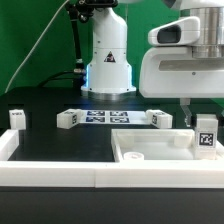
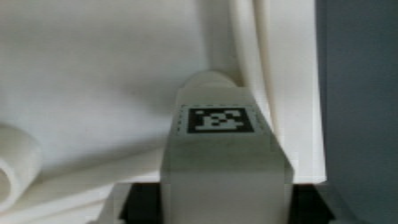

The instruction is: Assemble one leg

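My gripper [image 1: 203,122] is shut on a leg [image 1: 206,137], a small white post with a black-and-white tag, and holds it upright over the right end of the wide white slab [image 1: 150,152]. In the wrist view the leg [image 2: 221,130] fills the middle, clamped between the dark fingers [image 2: 143,202] of the gripper [image 2: 222,208]. Its far tip stands in the socket at the slab's corner. A round socket rim [image 2: 11,165] shows at the picture's edge.
Three more tagged legs lie on the black table: one at the exterior view's left [image 1: 16,118], one left of the marker board [image 1: 68,120], one right of it [image 1: 160,118]. The marker board [image 1: 110,117] lies mid-table. The arm's white base [image 1: 108,60] stands behind. A white wall [image 1: 50,175] runs along the table's front edge.
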